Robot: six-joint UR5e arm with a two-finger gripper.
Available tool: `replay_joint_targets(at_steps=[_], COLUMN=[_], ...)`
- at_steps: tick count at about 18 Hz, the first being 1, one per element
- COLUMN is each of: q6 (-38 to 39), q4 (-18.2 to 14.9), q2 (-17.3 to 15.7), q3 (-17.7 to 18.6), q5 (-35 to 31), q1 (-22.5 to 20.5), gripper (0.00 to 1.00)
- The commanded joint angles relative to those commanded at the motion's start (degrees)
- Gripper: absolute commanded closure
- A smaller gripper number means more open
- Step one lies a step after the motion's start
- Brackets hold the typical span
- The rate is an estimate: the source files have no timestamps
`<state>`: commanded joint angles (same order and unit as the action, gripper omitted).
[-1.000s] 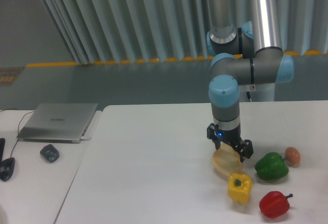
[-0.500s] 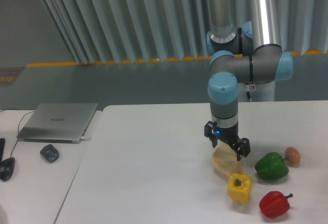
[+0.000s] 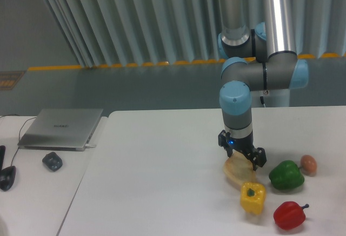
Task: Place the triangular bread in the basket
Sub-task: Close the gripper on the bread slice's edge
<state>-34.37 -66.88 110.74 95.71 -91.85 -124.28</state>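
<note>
Claw (image 3: pixel 241 157): pointed straight down from the arm (image 3: pixel 236 106), over the counter (image 3: pixel 162 166). Its two dark fingers are spread; released, not yet clamped. Likely posed this way so that closing squeezes the slice across its narrow width.

Bread (image 3: pixel 236 172): pale tan wedge, lying flat on the counter directly beneath the claw and reaching a little toward the camera from it. Whether the fingers already touch it cannot be told.

Yellow pepper (image 3: pixel 252 197): just in front of the claw, touching or nearly touching the near end of the bread. Judged a hazard: it may be nudged when the slice is lifted.

Green pepper (image 3: pixel 286 175): to the right of the claw in the picture, apart from the bread.

Red pepper (image 3: pixel 289 215): farther forward and to the right, well apart.

Egg (image 3: pixel 308 163): small, brown, beyond the green pepper.

Basket: not in view.

Task standing, as judged: grasp being set up; lift and transfer remain.
</note>
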Motion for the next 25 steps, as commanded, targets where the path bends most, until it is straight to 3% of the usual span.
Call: replay_joint_targets(at_steps=[15, 16, 18, 20, 22, 25], q6=[-0.1, 0.0, 0.1, -0.1, -0.2, -0.2], q4=[0.1, 0.0, 0.0, -0.1, -0.7, -1.0], q2=[1.8, 1.9, 2.4, 2.3, 2.0, 1.5], q3=[-0.7, -0.7, -0.5, -0.7, -1.1, -1.8], q5=[-1.0, -1.1, -1.2, -1.1, -1.2, -1.2], q1=[0.2, 0.3, 0.4, 0.7, 0.6, 0.6], gripper=[0.01, 0.15, 0.55, 0.79, 0.86, 0.86])
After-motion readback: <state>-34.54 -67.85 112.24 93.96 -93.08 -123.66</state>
